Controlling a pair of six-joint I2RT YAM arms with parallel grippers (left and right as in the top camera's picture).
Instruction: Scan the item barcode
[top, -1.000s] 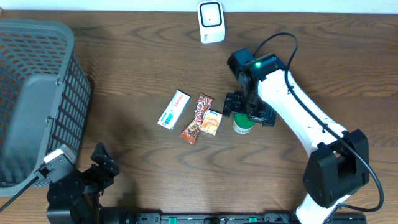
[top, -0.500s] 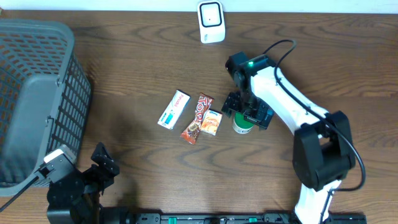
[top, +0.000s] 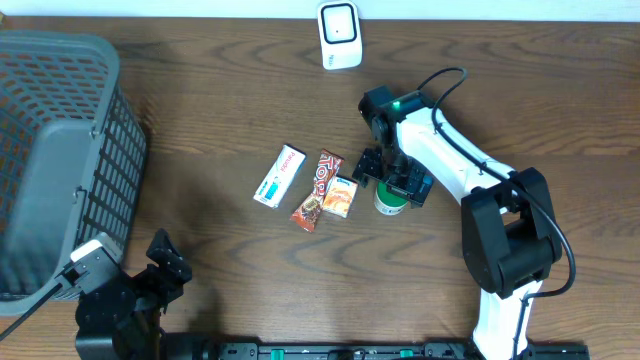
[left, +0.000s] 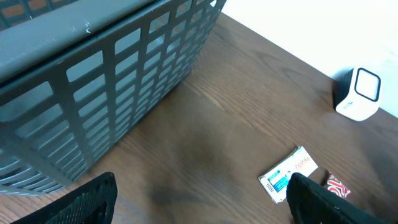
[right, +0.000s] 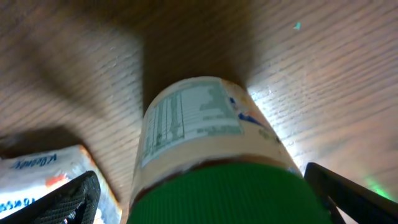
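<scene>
1. Left gripper (top: 165, 262), lower left of the overhead frame: spread wide, empty, well apart from every item. Best left parked.
2. Far left: grey basket (top: 125, 170), rigid plastic lattice walls. Probably no part in this step.
3. Centre, in a loose row: white carton (top: 279, 175), flat and boxy; red bar (top: 317, 188) in glossy, crinkly film; orange packet (top: 340, 196), small and soft-looking, touching the bar.
4. Right of centre: right gripper (top: 392, 183), spread to its widest, straddling the bottle (right: 205, 137). One finger on each side of the green cap, no contact visible.
5. Bottle: upright on the wood-grain table (top: 200, 90), just beside the orange packet. Round, smooth pale label with fine print, hard green cap. Likely to twist if pinched off-centre.
6. To do it well: sink below the cap, close squarely across the body, steer clear of the orange packet, lift straight.
7. Top centre: white scanner (top: 339, 35), smooth rounded casing. Barcode not made out on the label, so expect to turn the bottle until it faces the window.
</scene>
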